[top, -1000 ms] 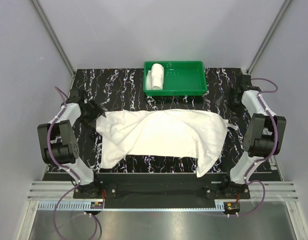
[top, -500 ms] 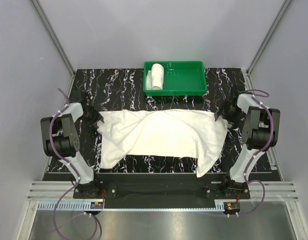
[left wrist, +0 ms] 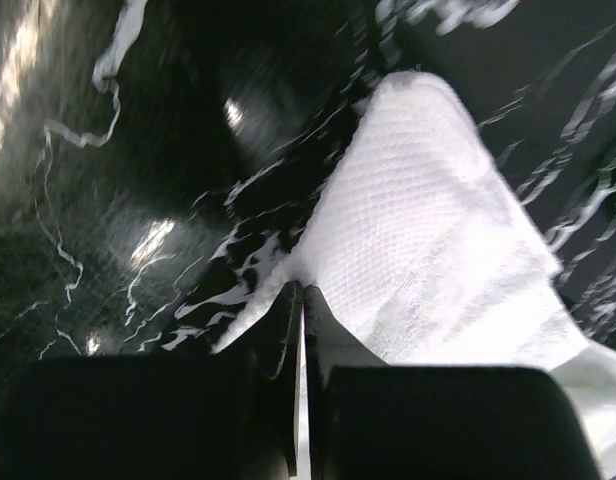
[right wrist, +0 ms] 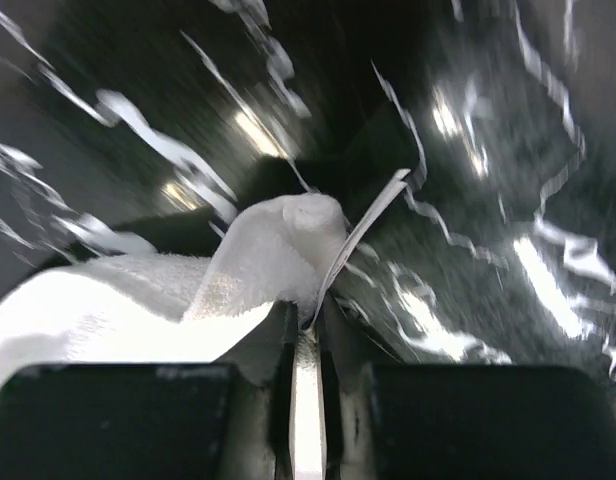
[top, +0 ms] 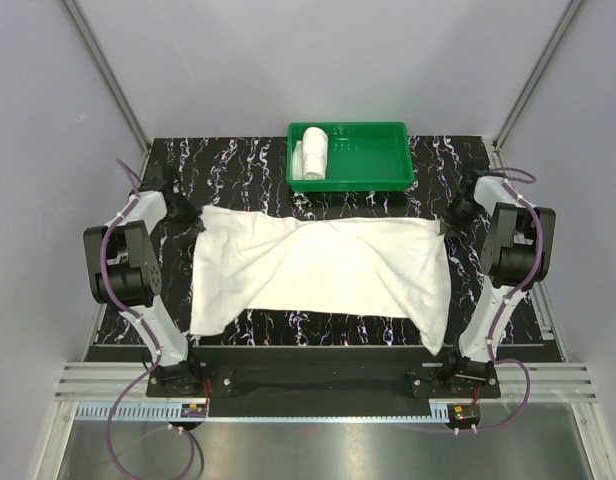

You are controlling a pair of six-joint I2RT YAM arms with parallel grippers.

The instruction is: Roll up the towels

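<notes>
Lg white towel (top: 318, 270) flat mid-frame on desk (top: 238, 170), long axis L–R, upper corners pinched in closed jaws of left gripper (left wrist: 300, 300) & right gripper (right wrist: 306, 318), each arm nearest its own end.

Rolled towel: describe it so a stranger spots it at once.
A green tray sits at the far edge of the black table. The rolled towel lies in its left end, a compact white roll, unlike the large towel spread flat.
</notes>
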